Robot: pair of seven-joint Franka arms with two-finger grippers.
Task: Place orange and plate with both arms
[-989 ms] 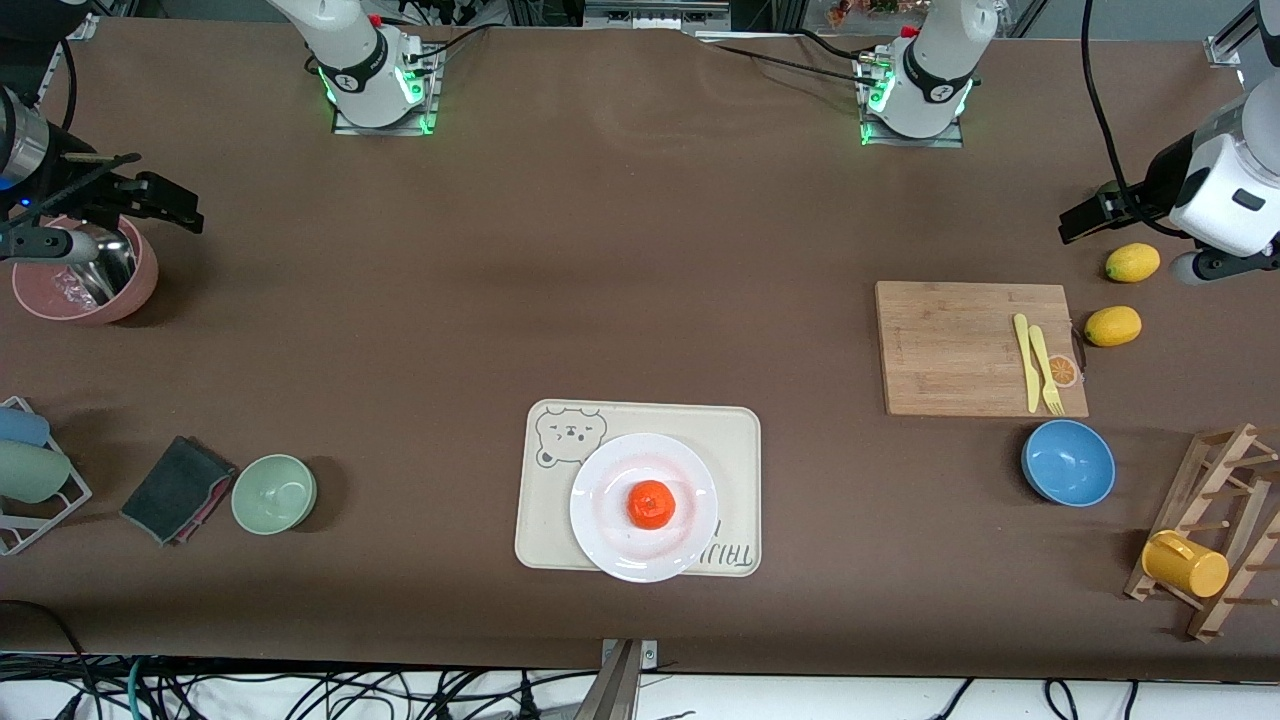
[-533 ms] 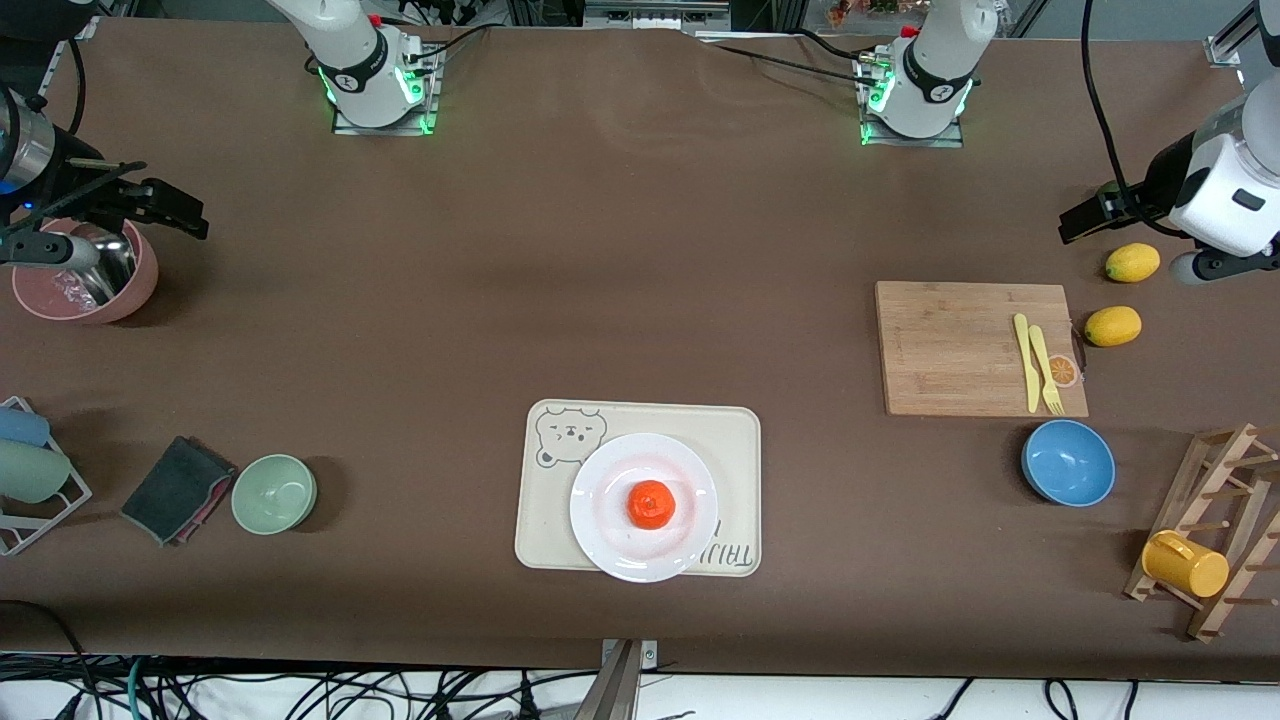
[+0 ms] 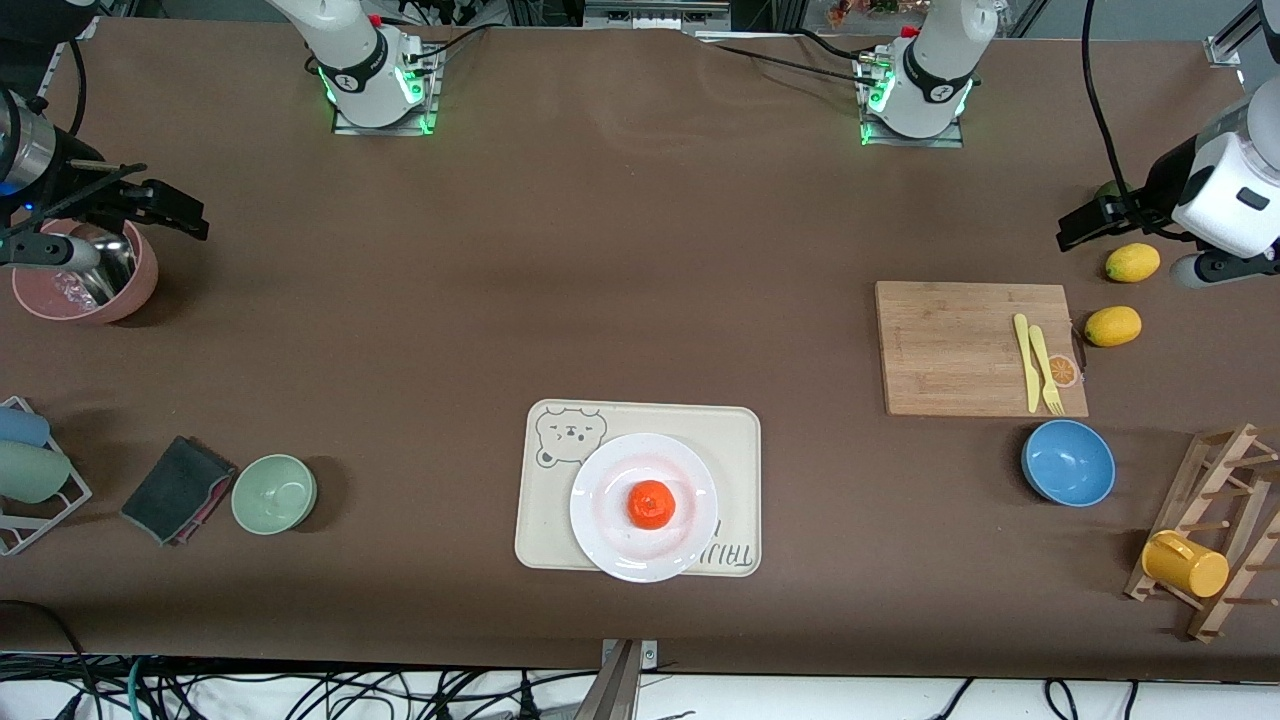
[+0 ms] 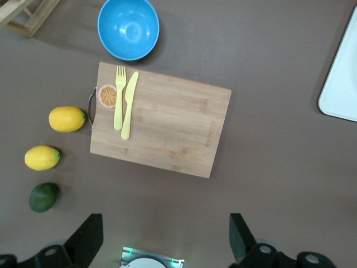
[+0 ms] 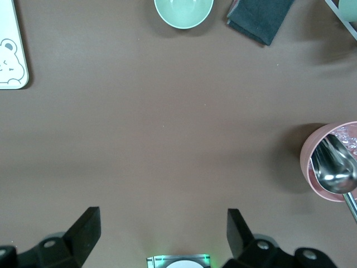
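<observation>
The orange (image 3: 651, 504) sits in the middle of the white plate (image 3: 690, 470). The plate rests on a cream tray (image 3: 725, 440) with a bear drawing, near the front camera's edge of the table. My left gripper (image 3: 1085, 222) is open and empty, up over the table by the lemons at the left arm's end; its wrist view (image 4: 164, 223) shows bare table between the fingers. My right gripper (image 3: 170, 208) is open and empty over the table beside a pink bowl at the right arm's end; its wrist view (image 5: 162, 218) shows bare table. Both are well away from the plate.
A wooden board (image 3: 960, 345) holds a yellow fork and knife, with two lemons (image 3: 1112, 326) beside it. A blue bowl (image 3: 1068, 462) and a rack with a yellow mug (image 3: 1185, 563) stand nearby. A pink bowl with a spoon (image 3: 85, 275), a green bowl (image 3: 273, 493) and a dark cloth (image 3: 177, 489) lie toward the right arm's end.
Both arms have shifted only slightly. The orange and the plate have not moved.
</observation>
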